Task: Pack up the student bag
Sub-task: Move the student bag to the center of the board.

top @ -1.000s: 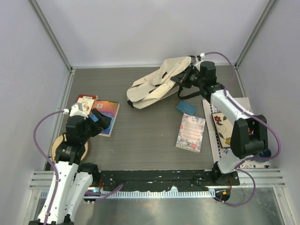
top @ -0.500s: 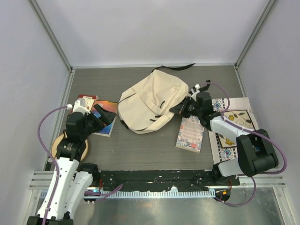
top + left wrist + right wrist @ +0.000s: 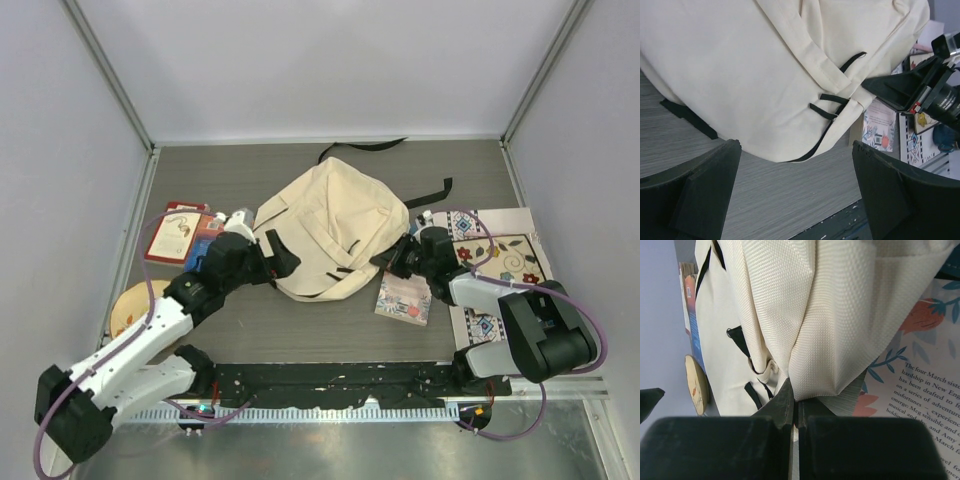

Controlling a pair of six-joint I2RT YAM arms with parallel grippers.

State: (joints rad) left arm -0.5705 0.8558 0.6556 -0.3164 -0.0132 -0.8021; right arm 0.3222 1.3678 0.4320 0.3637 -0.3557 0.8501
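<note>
The student bag (image 3: 330,225), cream fabric with black straps and zip lines, lies flat in the middle of the table. My right gripper (image 3: 392,258) is at its right edge, shut on a fold of the bag's cloth (image 3: 840,340); the fabric runs down into the pinched tips (image 3: 796,402). My left gripper (image 3: 285,262) is held high at the bag's near left edge. Its fingers (image 3: 700,190) stand wide open over bare table, with the bag (image 3: 765,75) just ahead and nothing between them. The right gripper (image 3: 890,87) shows at the bag's far side in the left wrist view.
A floral book (image 3: 405,298) lies partly under the bag's right corner. A patterned book (image 3: 500,255) is at the right edge. A red book (image 3: 172,232) and a blue one (image 3: 210,228) lie at the left, with a wooden disc (image 3: 130,305) nearer. Loose black straps (image 3: 365,146) trail behind the bag.
The right gripper has dragged the bag from the back right to the table's middle. The left arm has swung right from the books to the bag's left edge.
</note>
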